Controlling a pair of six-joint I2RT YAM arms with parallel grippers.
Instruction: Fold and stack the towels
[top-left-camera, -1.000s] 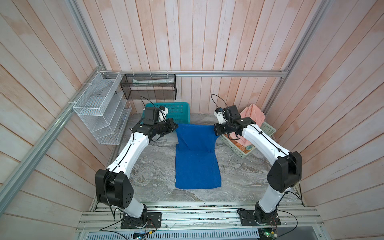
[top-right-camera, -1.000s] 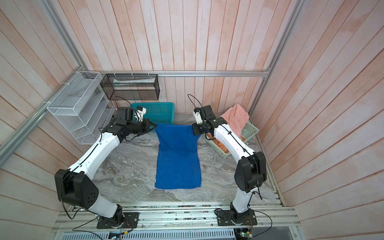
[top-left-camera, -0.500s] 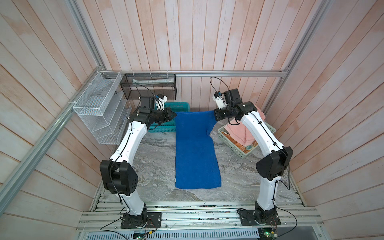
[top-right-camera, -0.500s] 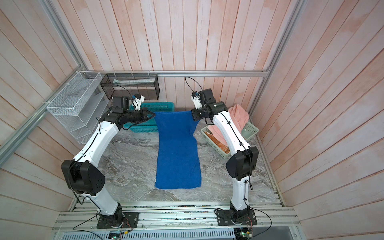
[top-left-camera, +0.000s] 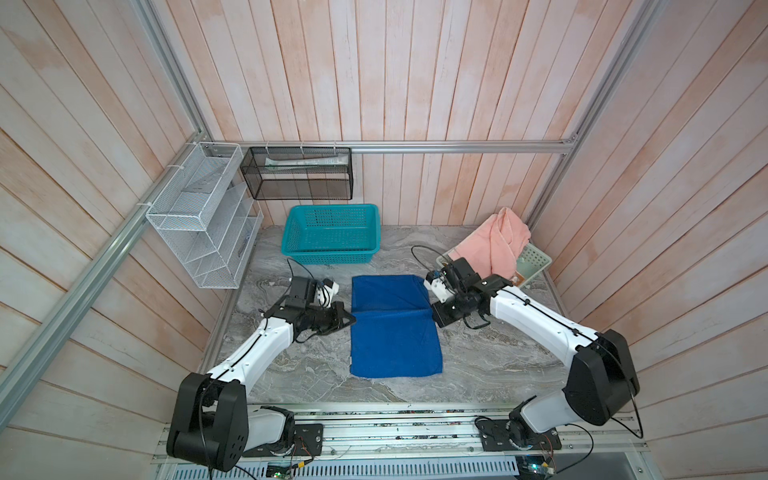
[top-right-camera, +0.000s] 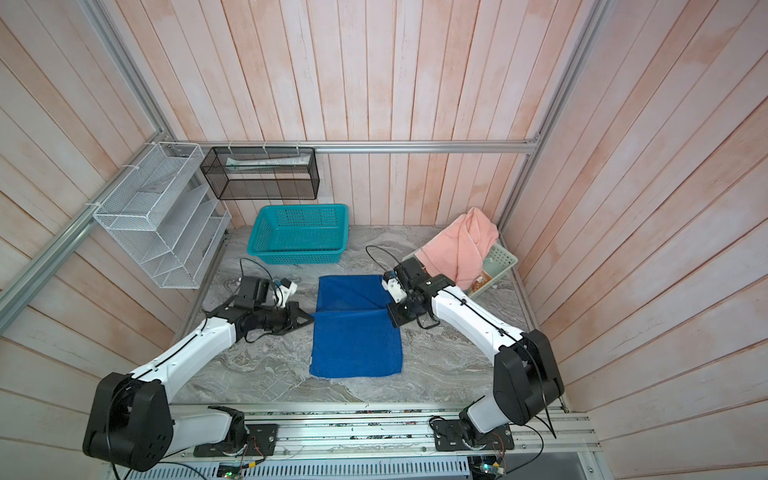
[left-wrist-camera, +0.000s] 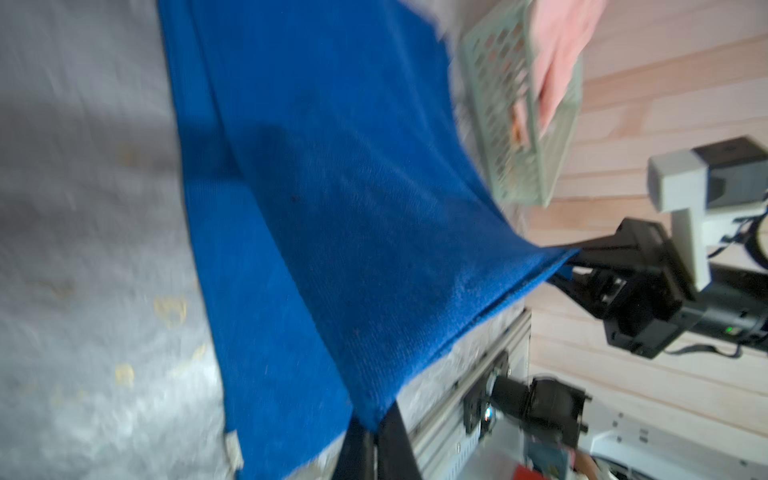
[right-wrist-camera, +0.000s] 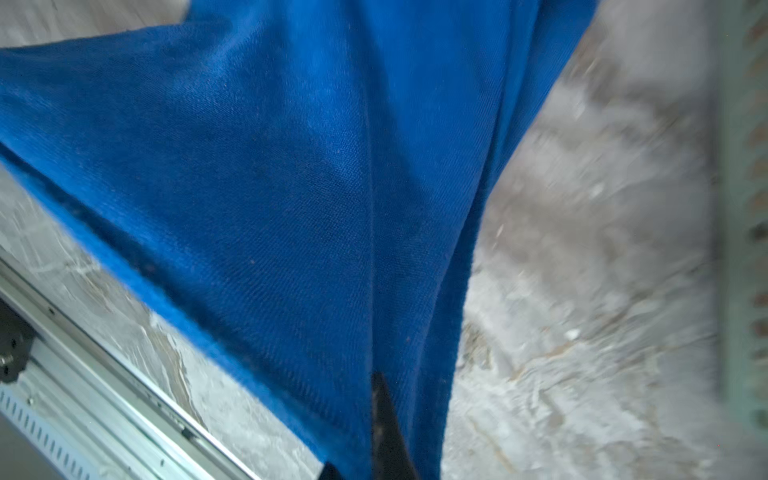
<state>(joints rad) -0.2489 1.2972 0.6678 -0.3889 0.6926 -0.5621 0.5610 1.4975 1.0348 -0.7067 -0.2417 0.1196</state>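
1. Royal blue terry towel (top-left-camera: 395, 345) lies in the middle of the grey marbled tabletop (top-left-camera: 498, 357), between the two arms, as both top views show.
2. Its long axis runs from the near side, by the arm bases, toward the back wall. Its short edges run across, left to right.
3. The far part is doubled back over itself. The fold faces the teal perforated plastic basket (top-left-camera: 330, 255) but does not touch it, and the free short edge crosses the towel roughly midway along its length.
4. The left gripper (top-left-camera: 349, 321) is at the left end of that free edge. Its jaws are closed tight on the corner, and the left wrist view shows the cloth pinched between the black fingers (left-wrist-camera: 392, 440).
5. The right gripper (top-left-camera: 435, 319) is at the right end of the same edge. Its jaws are likewise clamped on that corner (right-wrist-camera: 382, 411).
6. The held edge stretches between the two grippers. In the left wrist view it is raised off the layer beneath and sags a little in the middle.
7. Both wrist views are blurred, so I cannot tell how deep the cloth sits in either pair of jaws.
8. The near half of the towel lies flat on the tabletop, with both near corners free.
9. A salmon pink towel (top-left-camera: 496, 245) is heaped over the pale green perforated tray (top-left-camera: 534, 259) at the right rear, apart from the blue one.
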